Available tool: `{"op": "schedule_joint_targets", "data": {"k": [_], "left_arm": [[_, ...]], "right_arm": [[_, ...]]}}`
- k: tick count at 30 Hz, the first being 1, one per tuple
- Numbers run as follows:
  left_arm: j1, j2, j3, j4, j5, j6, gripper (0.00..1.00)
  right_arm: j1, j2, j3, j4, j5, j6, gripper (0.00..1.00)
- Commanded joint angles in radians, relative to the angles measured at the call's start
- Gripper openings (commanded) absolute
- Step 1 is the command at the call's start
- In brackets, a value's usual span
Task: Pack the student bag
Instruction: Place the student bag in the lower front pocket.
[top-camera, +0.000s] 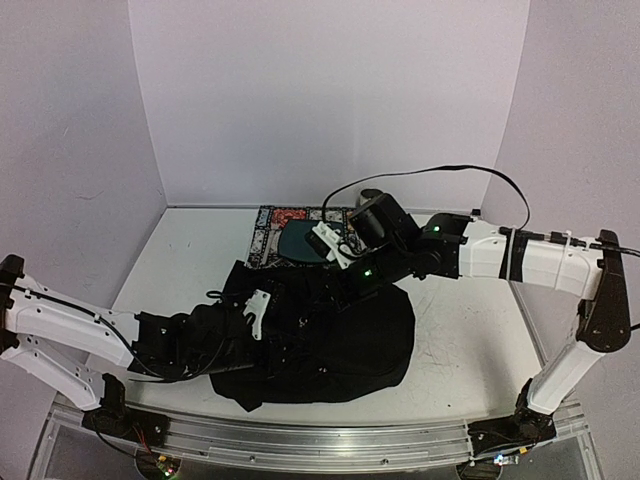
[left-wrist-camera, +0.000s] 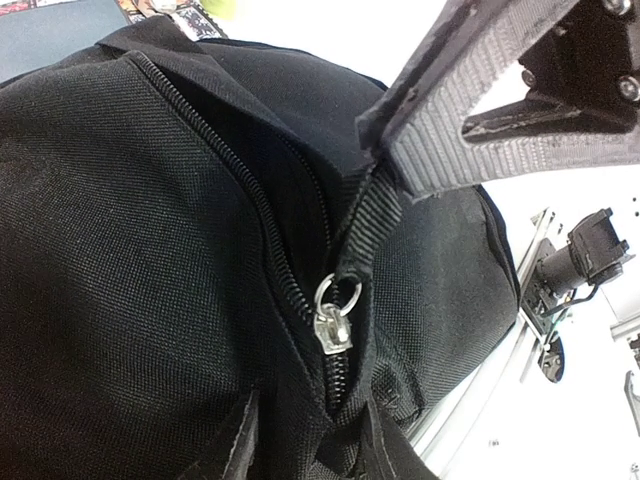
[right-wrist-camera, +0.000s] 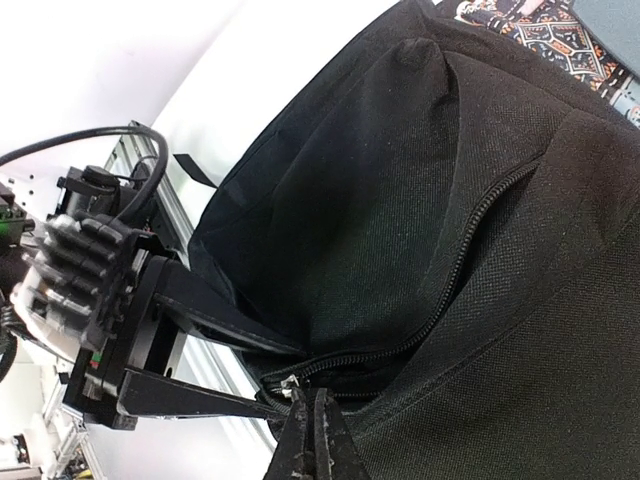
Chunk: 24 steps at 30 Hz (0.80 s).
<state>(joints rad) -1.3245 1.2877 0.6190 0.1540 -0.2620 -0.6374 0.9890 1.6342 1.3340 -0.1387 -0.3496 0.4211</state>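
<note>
Student bag lies slumped on the tabletop, zipper partly open. I see the left end effector with fingers parted at the zipper's end. The right end effector is clamped shut beside it (pinching fabric? can't tell).

Back wall plain, pale lilac-white. Side walls L & R same colour, boxing in the space. White table, scuffed w/ dark marks on R side. Metal rail along near edge. Light even, soft.
</note>
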Motion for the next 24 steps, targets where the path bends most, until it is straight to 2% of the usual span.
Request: {"op": "schedule_joint_targets", "data": {"k": [1,4,8,13,16,24], "left_arm": [[0.001,0.034,-0.005,-0.093,0.052,-0.011,0.32],[0.001,0.032,-0.006,-0.103,0.058,-0.014,0.33],[0.001,0.01,-0.005,-0.123,0.055,-0.016,0.4],[0.002,-0.047,0.021,-0.17,0.016,-0.033,0.54],[0.001,-0.081,0.048,-0.189,-0.01,-0.043,0.7],[-0.002,-0.041,0.139,-0.211,-0.007,-0.094,0.68]], "right_arm": [[-0.02,-0.008,0.069,0.028,0.095,-0.043,0.0],[-0.033,-0.006,0.069,0.028,0.097,-0.048,0.0],[-0.035,0.003,0.073,0.025,0.088,-0.052,0.0],[-0.034,0.016,0.085,0.025,0.018,-0.058,0.0],[-0.034,0.023,0.087,0.025,-0.015,-0.058,0.0],[-0.034,0.039,0.094,0.028,-0.031,-0.052,0.0]]}}
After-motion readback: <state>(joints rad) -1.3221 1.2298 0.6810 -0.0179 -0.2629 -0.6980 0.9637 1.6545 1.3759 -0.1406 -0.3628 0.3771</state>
